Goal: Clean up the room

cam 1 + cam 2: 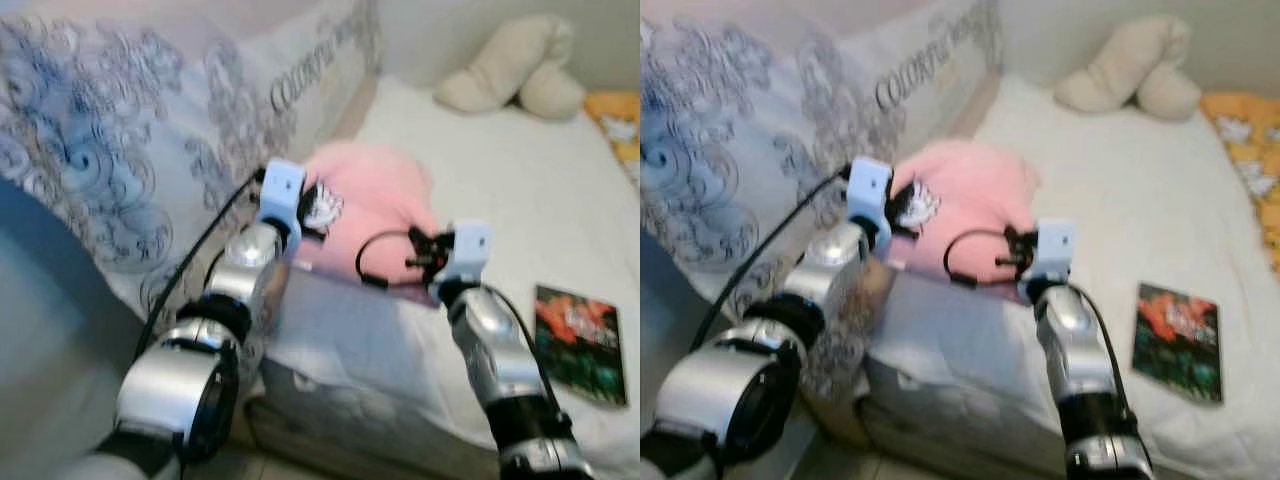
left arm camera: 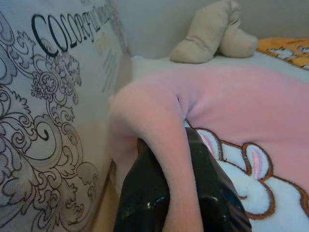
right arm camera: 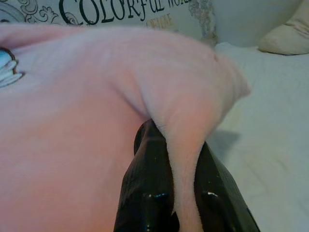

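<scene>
Pink fleece is pinched in both grippers at once. The left gripper [image 2: 181, 193] has its two black fingers closed over a fold at one corner of the pink pillow, just beside the unicorn print [image 2: 241, 179]; the right gripper [image 3: 186, 193] clamps a similar fold at the opposite corner. The pink pillow hangs between them, held up over the white bed [image 1: 500, 160], with the big printed pillow [image 1: 130, 130] close beside the left gripper. A book [image 1: 580, 342] lies on the sheet off to the right gripper's outer side, and a beige plush [image 1: 515, 65] sits well beyond both, near the wall.

This looks like moving the pink pillow to set it in place on the bed. To do it well, I would keep both pinches firm and level, move the grippers together so the pink pillow stays steady between them, and keep the left one from dragging against the printed pillow. Fleece is thick and slippery, so a shallow pinch may let go.
</scene>
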Motion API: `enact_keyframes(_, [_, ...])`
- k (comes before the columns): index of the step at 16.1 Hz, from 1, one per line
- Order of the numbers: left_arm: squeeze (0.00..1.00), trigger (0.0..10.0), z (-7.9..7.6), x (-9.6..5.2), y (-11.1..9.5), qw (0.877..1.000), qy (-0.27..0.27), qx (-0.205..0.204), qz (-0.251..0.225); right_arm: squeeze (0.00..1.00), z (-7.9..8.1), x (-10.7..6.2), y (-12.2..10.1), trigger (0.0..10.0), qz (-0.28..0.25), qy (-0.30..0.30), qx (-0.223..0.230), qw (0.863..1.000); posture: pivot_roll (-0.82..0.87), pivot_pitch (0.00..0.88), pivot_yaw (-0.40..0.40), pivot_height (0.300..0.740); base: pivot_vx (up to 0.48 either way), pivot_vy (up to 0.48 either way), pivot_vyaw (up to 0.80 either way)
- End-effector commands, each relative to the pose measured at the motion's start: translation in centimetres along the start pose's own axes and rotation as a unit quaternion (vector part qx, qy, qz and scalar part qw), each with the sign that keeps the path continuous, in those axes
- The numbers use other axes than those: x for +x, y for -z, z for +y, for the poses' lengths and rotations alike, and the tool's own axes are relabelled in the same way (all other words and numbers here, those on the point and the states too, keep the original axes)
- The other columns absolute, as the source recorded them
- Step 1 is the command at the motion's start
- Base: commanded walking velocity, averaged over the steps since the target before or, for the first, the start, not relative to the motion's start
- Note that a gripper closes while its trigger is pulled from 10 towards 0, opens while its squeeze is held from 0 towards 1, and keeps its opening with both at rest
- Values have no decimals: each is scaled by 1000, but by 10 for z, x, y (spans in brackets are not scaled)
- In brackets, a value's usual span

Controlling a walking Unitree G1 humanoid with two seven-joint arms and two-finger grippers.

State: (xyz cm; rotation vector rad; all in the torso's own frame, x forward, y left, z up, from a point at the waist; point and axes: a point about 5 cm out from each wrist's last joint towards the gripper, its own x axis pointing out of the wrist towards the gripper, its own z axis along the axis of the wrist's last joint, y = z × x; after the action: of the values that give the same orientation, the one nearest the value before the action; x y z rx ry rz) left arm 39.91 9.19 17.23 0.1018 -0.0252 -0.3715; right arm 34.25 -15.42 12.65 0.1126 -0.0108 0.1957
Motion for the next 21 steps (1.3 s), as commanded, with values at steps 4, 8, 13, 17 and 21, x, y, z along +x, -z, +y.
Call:
enact_keyframes(4, [0, 10000, 0, 6, -14, 999, -31, -2, -16, 0, -22, 6, -8, 10000, 19, 8, -57, 998, 2, 159, -59, 740, 449, 0, 0])
enact_keyframes(8, [0, 10000, 29, -1, -10, 992, -120, 40, 3, 0, 3, 35, 1, 10000, 60, -35, -58, 996, 14, 250, -106, 740, 0, 0, 0])
enact_keyframes(13, [0, 10000, 58, -25, 30, 981, -173, 45, 75, 0, 27, 30, 39, 10000, 138, -52, -40, 988, 31, 296, -121, 740, 0, 0, 0])
enact_keyframes(17, [0, 10000, 62, -23, 24, 978, -172, 88, 77, 0, 39, 23, 56, 10000, 152, -55, -11, 987, 19, 287, -132, 740, 0, 0, 0])
enact_keyframes(21, [1000, 10000, 67, -10, -21, 974, -170, 151, 10, 1000, 46, 24, 58, 10000, 148, -37, 54, 987, 12, 273, -123, 740, 0, 0, 0])
